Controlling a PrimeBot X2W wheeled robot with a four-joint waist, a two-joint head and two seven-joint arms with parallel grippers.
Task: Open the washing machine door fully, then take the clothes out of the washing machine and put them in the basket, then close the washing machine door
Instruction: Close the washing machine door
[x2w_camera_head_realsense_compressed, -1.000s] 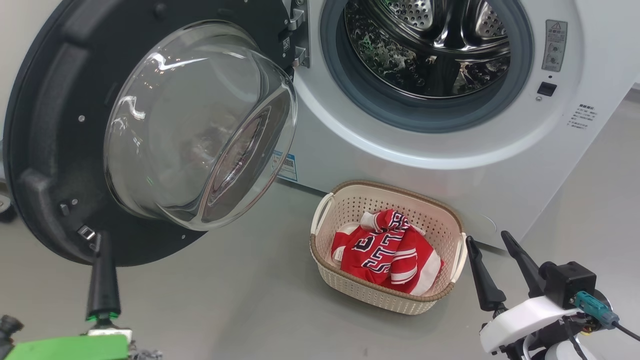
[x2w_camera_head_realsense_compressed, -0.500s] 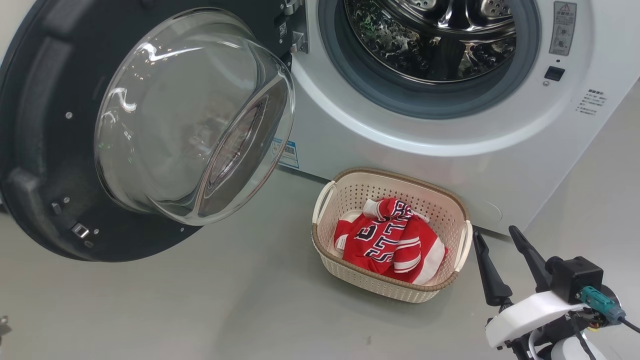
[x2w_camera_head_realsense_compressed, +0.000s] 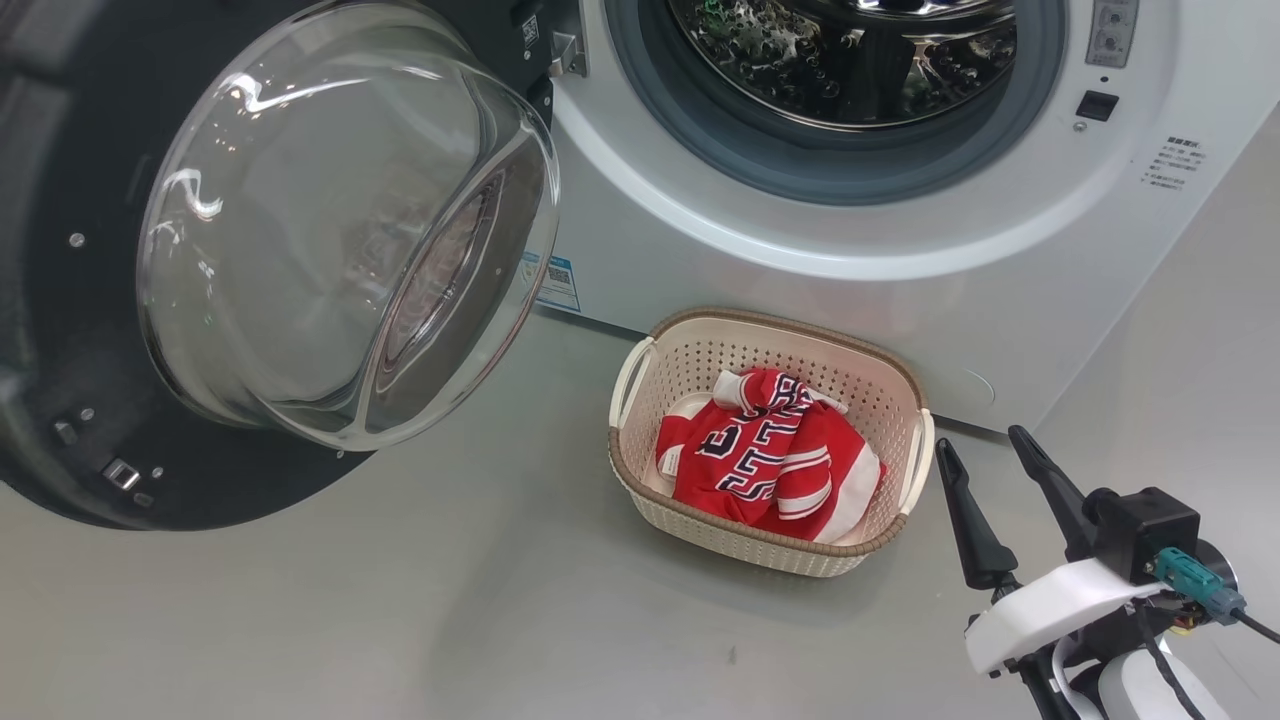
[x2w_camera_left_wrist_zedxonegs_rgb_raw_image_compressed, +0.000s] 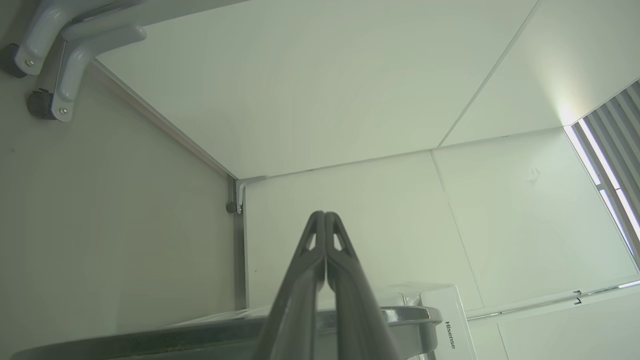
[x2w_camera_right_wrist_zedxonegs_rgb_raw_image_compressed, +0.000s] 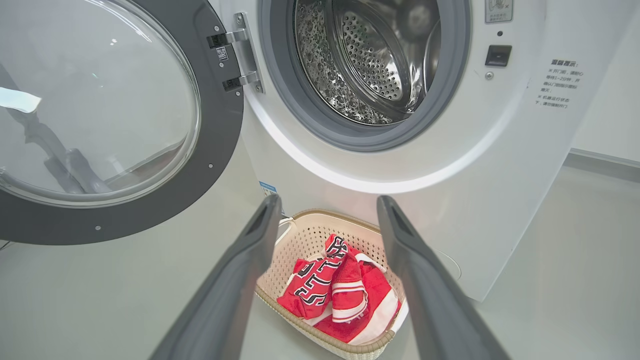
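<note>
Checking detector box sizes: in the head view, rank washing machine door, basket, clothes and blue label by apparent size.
Largest to smallest:
1. washing machine door, closer to the camera, which inflates it
2. basket
3. clothes
4. blue label

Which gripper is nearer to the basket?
Right. The right gripper hangs open just right of the basket; the left gripper points about level, up by the door.

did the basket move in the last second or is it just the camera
No. The basket keeps its place against the blue label on the washing machine; the whole head view shifted, so the camera moved.
</note>
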